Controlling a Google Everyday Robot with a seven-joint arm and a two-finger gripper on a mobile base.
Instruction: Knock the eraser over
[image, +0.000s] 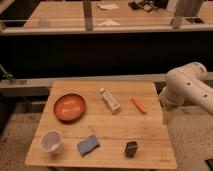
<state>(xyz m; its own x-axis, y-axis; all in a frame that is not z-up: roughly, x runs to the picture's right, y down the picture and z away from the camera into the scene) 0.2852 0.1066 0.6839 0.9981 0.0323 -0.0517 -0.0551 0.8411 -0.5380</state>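
Observation:
The eraser (131, 148) is a small dark block with a paler band. It stands on the wooden table (115, 127) near the front edge, right of centre. The white robot arm (186, 87) comes in from the right, beside the table's right edge. My gripper (167, 114) hangs under the arm's thick joint, just off the table's right side. It is well behind and to the right of the eraser and touches nothing.
An orange plate (69, 107) sits at the left. A white tube (109, 100) and a thin orange marker (138, 105) lie at the back. A white cup (51, 140) and a blue sponge pad (87, 145) sit along the front left. A long bench (100, 22) runs behind.

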